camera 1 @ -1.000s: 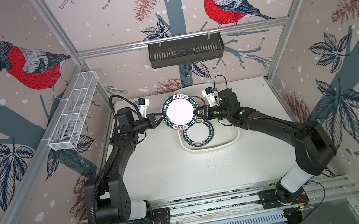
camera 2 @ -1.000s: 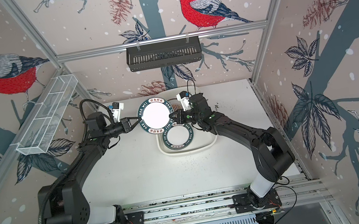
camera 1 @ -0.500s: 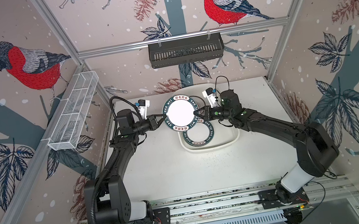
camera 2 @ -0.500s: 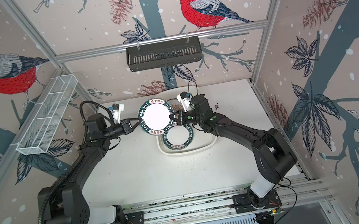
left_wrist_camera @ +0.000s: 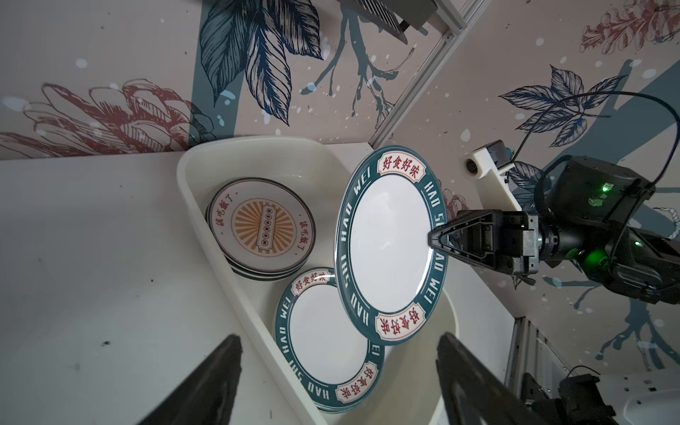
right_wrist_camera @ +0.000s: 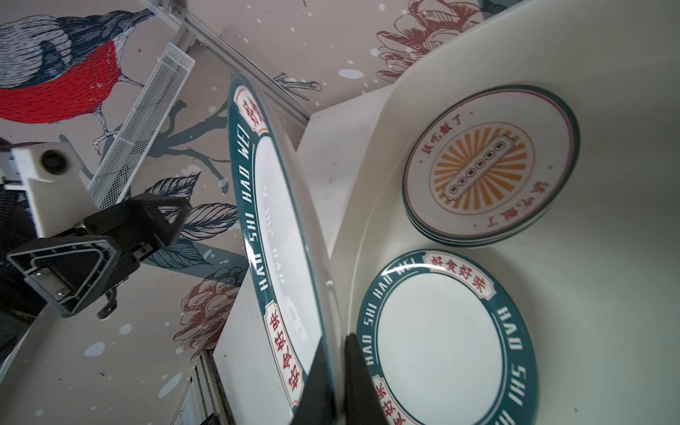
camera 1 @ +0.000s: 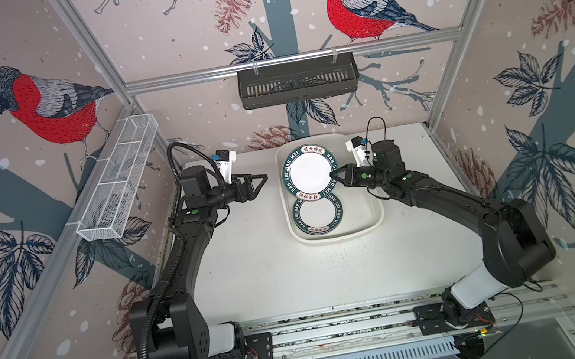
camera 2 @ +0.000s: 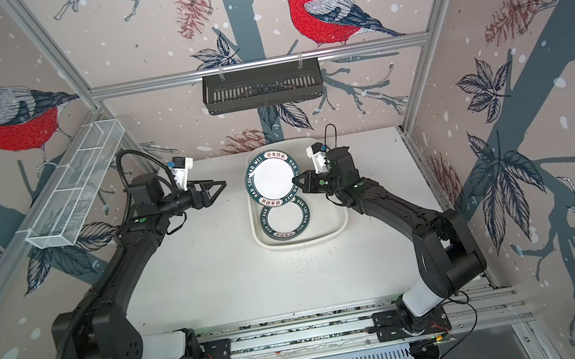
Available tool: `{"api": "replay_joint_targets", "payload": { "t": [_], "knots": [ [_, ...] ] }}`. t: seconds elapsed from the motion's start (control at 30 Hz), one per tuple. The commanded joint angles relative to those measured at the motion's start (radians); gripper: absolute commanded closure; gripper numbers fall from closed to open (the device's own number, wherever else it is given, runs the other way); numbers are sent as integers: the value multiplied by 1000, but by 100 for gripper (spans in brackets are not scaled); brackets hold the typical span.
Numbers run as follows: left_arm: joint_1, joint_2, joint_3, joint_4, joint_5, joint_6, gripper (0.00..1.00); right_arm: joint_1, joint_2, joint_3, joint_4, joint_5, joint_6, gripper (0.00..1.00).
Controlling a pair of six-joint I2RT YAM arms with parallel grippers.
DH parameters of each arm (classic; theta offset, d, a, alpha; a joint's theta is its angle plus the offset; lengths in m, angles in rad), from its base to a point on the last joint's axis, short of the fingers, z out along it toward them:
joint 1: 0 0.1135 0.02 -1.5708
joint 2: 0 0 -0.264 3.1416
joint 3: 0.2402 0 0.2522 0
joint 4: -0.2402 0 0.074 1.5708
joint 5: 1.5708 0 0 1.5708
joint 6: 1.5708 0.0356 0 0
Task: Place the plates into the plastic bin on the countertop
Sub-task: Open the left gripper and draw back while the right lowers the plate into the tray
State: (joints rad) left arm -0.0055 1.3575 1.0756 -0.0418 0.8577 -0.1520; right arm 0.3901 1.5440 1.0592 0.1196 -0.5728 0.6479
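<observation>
**Item 1. Right gripper** (camera 1: 334, 174): black parallel jaws, closed on the 3 o'clock edge of the raised plate, one finger on each face of the rim. The right wrist view shows the pinch edge-on.

**Item 2. Raised plate** (camera 1: 310, 173): small round white plate with a dark teal rim lettered in white and red-on-white character panels. It is held in the air, tilted, above the 12 o'clock end of the bin, touching nothing else.

**Item 3. Left gripper** (camera 1: 261, 181): black jaws standing wide apart and empty. It is at 9 o'clock of the raised plate, clear of its edge.

**Item 4. Plastic bin** (camera 1: 373, 215): large shallow glossy white tub with rounded corners, at 12 o'clock on the countertop. Contents:
- a matching teal-rimmed lettered plate (camera 1: 316, 212) lying flat at the 6 o'clock end, topping a low stack;
- a stack topped by an orange-sunburst plate (left_wrist_camera: 260, 228) at the 12 o'clock end, hidden under the raised plate in both top views.

**Item 5. Countertop** (camera 1: 254, 275): flat white scuffed surface with no loose plate visible on it.

**Step in hand (judged):** placing. The right arm alone carries the plate over the bin, and this looks like the last plate.

**Next move calls for:** levelling the plate, lowering it onto one of the stacks, most likely its twin at 6 o'clock, then parting the jaws low so it does not drop or slide.
</observation>
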Motion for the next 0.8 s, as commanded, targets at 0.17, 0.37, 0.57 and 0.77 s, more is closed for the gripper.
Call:
{"api": "replay_joint_targets", "payload": {
  "t": [0.17, 0.37, 0.57, 0.77],
  "knots": [
    [-2, -88, -12, -112, -104, 188, 5, -55, -12, -5, -202, -6, -110, 98],
    [-3, -136, 7, -190, -145, 267, 3, -66, 29, 5, -264, -2, -117, 97],
    [-2, -183, -18, -214, -166, 290, 4, -63, 115, 44, -317, -17, -124, 96],
    [-2, -202, -60, -206, -155, 285, 5, -62, 165, 80, -341, -41, -128, 95]
  ]
}}
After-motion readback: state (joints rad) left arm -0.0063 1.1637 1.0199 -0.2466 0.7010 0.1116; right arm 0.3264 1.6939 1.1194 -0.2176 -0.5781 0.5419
